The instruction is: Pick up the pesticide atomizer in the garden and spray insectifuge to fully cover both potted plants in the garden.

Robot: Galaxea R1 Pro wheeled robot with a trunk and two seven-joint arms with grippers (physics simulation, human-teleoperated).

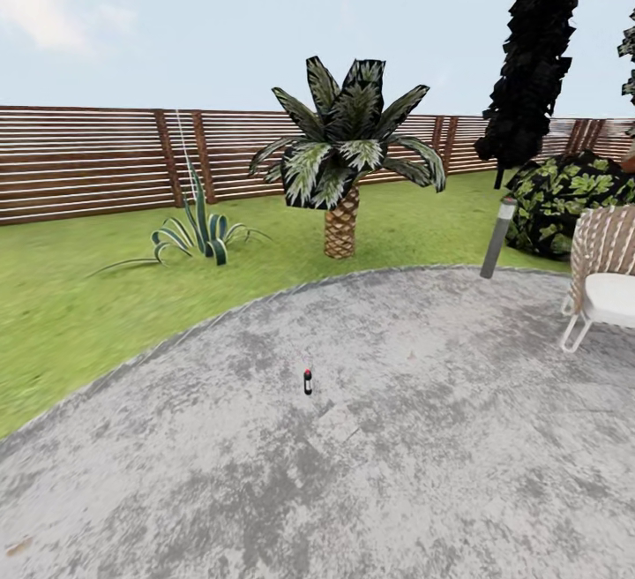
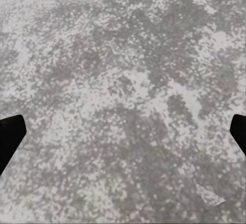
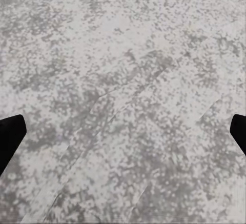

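The pesticide atomizer (image 1: 308,381) stands upright on the round grey patio (image 1: 370,473), a tiny dark bottle with a red band and a pale top, near the middle of the head view. Around the patio lies the garden lawn (image 1: 79,297), closed off by a brown slatted fence (image 1: 88,160). The potted plants are out of view. In the left wrist view my left gripper (image 2: 123,131) is open, its dark fingertips (image 2: 10,134) at the picture's two edges over bare paving. My right gripper (image 3: 123,131) is open the same way, with nothing between its fingertips (image 3: 10,134).
A short palm with a scaly trunk (image 1: 341,164) grows on the lawn behind the patio, with a spiky striped-leaf plant (image 1: 198,235) to its left. At the right are a grey bollard light (image 1: 497,239), a big dark bush (image 1: 564,199), a tall dark tree (image 1: 538,49) and a woven chair (image 1: 604,279).
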